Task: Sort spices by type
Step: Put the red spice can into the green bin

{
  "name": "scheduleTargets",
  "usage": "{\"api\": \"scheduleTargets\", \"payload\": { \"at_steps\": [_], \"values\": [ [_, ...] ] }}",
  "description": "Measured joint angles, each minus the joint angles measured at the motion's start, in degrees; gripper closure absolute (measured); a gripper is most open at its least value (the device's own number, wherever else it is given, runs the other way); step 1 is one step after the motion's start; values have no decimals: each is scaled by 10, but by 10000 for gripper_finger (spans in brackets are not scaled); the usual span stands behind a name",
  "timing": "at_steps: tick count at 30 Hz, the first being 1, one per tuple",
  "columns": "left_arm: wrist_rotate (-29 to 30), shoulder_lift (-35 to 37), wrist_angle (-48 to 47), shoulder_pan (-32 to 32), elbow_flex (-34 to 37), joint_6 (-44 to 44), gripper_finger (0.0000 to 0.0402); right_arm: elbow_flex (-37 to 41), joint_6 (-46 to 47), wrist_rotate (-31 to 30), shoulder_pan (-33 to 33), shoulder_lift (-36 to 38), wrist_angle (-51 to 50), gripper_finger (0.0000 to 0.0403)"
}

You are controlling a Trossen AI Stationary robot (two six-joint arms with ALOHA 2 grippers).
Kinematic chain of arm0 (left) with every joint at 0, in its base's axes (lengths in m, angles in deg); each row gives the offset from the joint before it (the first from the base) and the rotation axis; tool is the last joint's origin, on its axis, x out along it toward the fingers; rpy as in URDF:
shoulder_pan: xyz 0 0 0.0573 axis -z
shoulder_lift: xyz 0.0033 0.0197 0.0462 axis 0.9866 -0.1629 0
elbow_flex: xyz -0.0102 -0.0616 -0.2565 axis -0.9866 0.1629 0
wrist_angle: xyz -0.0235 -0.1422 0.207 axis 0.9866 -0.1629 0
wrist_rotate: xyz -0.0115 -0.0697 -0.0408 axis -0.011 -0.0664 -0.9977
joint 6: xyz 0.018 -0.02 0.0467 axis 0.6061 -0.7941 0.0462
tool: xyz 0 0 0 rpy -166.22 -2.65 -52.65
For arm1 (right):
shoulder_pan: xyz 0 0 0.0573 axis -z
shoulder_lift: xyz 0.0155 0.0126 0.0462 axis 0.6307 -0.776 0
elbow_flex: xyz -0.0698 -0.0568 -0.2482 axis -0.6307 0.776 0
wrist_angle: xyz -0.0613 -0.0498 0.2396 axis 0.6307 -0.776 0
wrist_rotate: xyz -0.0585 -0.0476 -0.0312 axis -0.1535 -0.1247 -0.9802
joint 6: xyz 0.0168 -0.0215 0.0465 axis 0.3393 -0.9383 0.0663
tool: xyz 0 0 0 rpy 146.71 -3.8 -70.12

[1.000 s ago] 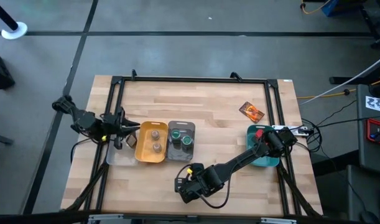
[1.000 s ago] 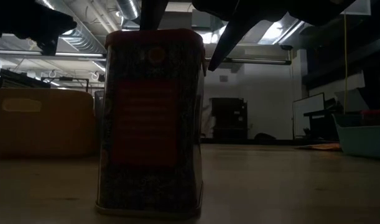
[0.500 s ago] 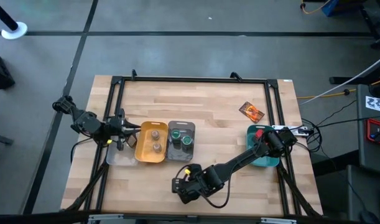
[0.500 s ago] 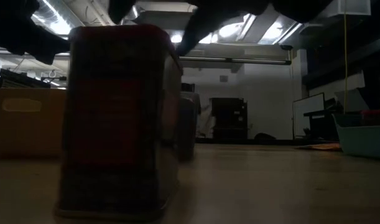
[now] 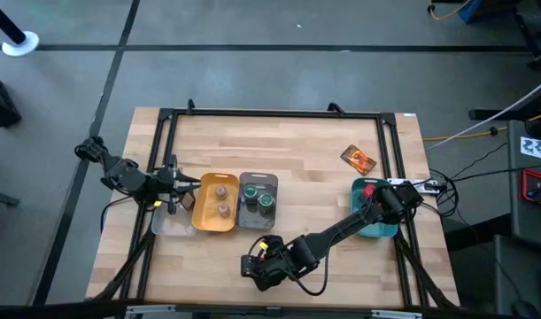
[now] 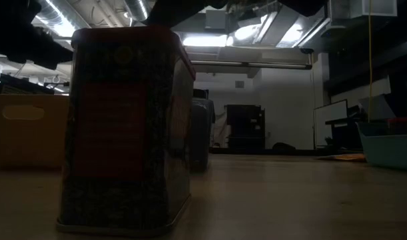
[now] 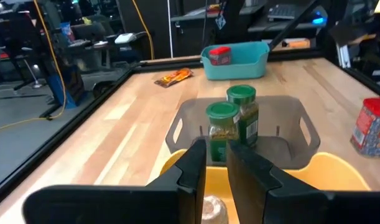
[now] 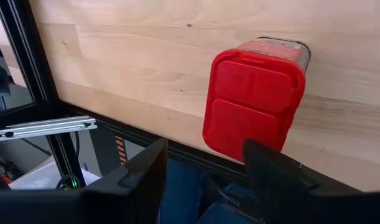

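Right gripper hangs spread above a red box at the table's near edge.
The box stands upright, untouched. Left gripper, fingers nearly together and empty, waits by the yellow tray.

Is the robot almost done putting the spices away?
Partly. Two green-lidded jars sit in the grey tray, two tan jars in the yellow tray. The right gripper, open, hovers over a red box. One packet still lies loose.
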Motion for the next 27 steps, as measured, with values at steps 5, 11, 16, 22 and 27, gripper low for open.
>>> {"api": "scheduleTargets", "payload": {
  "at_steps": [5,11,16,22,27],
  "values": [
    [0,0,-8,0,0,2,345,0,0,0,0,0,0,194],
    [0,0,-7,0,0,2,345,0,0,0,0,0,-1,194],
    [0,0,-7,0,0,2,345,0,-14,0,-2,0,-2,194],
    [0,0,-7,0,0,2,345,-2,-14,15,-4,0,-10,194],
    [0,0,-7,0,0,2,345,-2,-14,15,-5,0,-19,194]
  ]
}}
